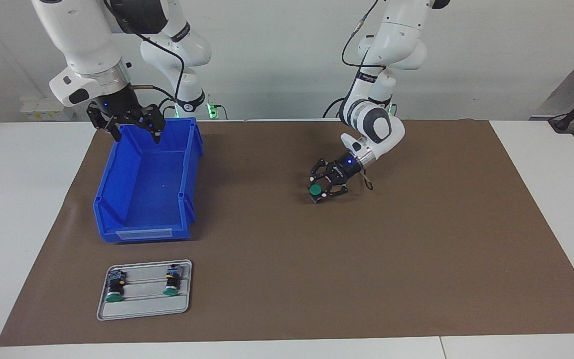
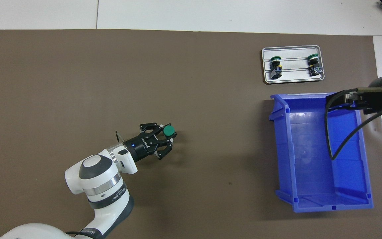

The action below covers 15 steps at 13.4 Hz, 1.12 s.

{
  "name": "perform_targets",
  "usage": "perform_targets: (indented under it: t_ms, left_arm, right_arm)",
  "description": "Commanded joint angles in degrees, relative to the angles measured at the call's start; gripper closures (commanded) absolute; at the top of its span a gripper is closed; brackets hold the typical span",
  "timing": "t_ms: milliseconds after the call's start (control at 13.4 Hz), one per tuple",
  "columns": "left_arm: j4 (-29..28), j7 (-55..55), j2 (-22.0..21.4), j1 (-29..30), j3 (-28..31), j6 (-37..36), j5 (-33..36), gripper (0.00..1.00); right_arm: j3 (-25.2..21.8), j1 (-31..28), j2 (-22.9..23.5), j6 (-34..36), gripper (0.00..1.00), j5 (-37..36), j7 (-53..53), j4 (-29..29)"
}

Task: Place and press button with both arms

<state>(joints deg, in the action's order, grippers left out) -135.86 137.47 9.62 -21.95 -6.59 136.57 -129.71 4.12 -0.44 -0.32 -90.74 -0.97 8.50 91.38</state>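
Observation:
A button with a round green cap (image 1: 315,189) (image 2: 168,130) stands cap up in my left gripper (image 1: 320,192) (image 2: 167,135), which is shut on its black body low over the middle of the brown mat (image 1: 416,249). Whether its base touches the mat I cannot tell. My right gripper (image 1: 136,135) (image 2: 347,99) hangs open with nothing between its fingers, above the end of the blue bin (image 1: 112,194) (image 2: 363,156) farthest from the robots.
A grey tray (image 1: 187,289) (image 2: 322,71) lies farther from the robots than the bin, at the right arm's end. Two alike green-capped buttons (image 1: 114,288) (image 1: 171,282) lie in it. The bin holds nothing I can see.

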Motion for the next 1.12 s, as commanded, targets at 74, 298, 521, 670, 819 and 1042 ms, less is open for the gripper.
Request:
perform_targets:
  t_ms: [74,298,521,670,819,1042]
  left_arm:
    - [2.7,1.3,1.2,-0.4,0.9,-0.3,-3.4,1.00]
    - [2.7,2.1,2.0,-0.2,1.0,0.1,-3.5,1.00]
    - [3.6,2.3,2.2,0.4,1.0,-0.9,-6.2,1.00]
    - [5.9,2.3,2.6,0.5,0.9,-0.5,-7.1,1.00]
    - [8.6,2.3,4.7,0.4,0.9,0.4,-8.1,1.00]
    - [12.0,2.3,7.6,0.0,0.8,3.7,-8.1,1.00]
  right_arm:
    - [0.5,-1.1,-1.2,-0.1,0.00,1.2,-1.5,1.2]
    - [0.5,-1.1,-1.2,-0.1,0.00,1.2,-1.5,1.2]
    - [0.5,-1.1,-1.2,-0.1,0.00,1.2,-1.5,1.2]
    - [0.5,-1.1,-1.2,-0.1,0.00,1.2,-1.5,1.2]
    - [0.5,-1.1,-1.2,-0.1,0.00,1.2,-1.5,1.2]
    - [0.5,-1.1,-1.2,-0.1,0.00,1.2,-1.5,1.2]
